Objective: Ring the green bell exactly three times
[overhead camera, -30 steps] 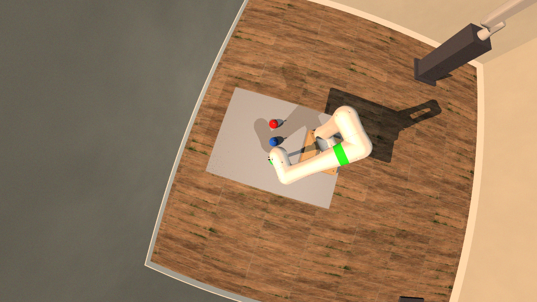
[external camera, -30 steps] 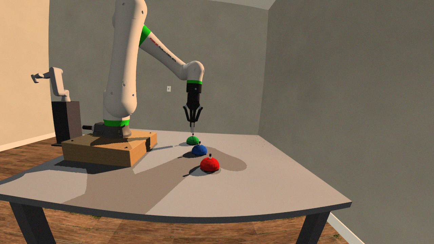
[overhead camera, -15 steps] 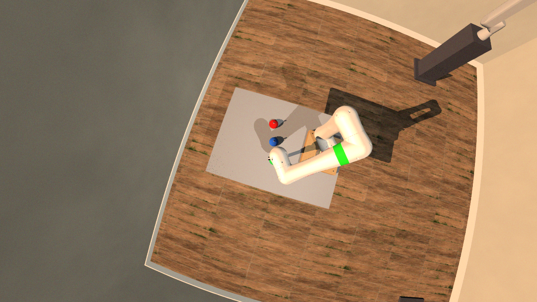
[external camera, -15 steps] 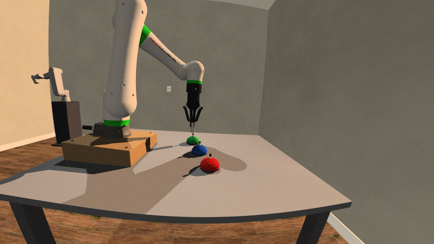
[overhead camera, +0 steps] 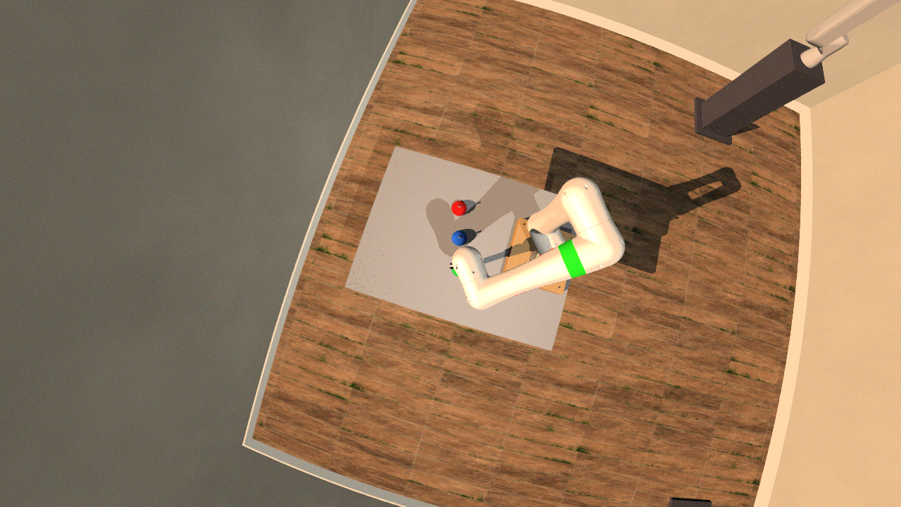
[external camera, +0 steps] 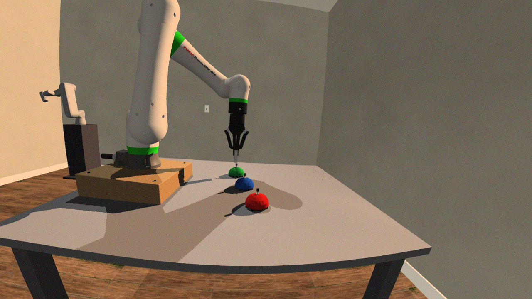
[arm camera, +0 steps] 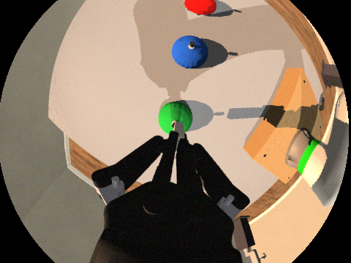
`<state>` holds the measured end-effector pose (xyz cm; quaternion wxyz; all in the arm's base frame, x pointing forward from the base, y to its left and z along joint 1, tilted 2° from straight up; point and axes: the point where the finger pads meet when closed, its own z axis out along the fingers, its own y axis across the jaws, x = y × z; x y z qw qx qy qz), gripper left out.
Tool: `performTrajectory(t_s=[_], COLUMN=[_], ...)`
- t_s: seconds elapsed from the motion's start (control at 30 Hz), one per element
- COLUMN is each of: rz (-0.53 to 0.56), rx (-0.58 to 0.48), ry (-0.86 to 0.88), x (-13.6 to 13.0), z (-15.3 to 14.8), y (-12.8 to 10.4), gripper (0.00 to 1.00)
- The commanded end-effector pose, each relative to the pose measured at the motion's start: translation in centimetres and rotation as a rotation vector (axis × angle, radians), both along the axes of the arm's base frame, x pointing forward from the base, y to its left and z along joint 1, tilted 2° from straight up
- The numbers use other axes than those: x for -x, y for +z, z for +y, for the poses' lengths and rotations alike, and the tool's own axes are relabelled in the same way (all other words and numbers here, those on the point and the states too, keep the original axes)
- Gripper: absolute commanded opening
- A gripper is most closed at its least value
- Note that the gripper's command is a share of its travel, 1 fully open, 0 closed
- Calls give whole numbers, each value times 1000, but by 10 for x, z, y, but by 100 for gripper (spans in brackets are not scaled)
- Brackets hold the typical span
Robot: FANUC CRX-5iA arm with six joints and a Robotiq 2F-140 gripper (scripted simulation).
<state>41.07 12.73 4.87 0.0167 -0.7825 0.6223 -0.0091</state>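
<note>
The green bell point(external camera: 236, 171) sits on the grey surface point(external camera: 334, 223) just left of centre in the exterior view, the farthest of three bells in a short row that runs toward the lower right: behind it nothing but the wall, in front of it the blue bell point(external camera: 244, 183), then the red bell point(external camera: 257, 201), each near its neighbour but apart. In the wrist view the same row climbs the frame, with the green bell point(arm camera: 175, 116) at centre, the blue bell point(arm camera: 189, 52) above it and the red bell point(arm camera: 200, 3) near the top edge. The gripper point(external camera: 235, 158) hangs straight down over the green bell, its jaws pressed together to a single narrow tip with nothing between them. That tip stands directly above the green bell's small button point(external camera: 235, 165); in the exterior view it meets or nearly meets the button's top, and whether they touch cannot be told. From the top view the white arm point(overhead camera: 535, 265) covers almost all of the green bell, leaving only a sliver of green at the wrist's left edge, while the blue bell point(overhead camera: 458, 237) and red bell point(overhead camera: 458, 208) show plainly left of centre. The arm rises from a wooden base block point(external camera: 96, 185) at the left of the surface.
</note>
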Motion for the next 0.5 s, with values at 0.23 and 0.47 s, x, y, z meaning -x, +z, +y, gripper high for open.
performTrajectory(t_s=[0.23,0.47], rz=[0,0], rx=[0,0], ry=[0,0], x=[0,0], z=[0,0], y=[0,-4], gripper=[0,0])
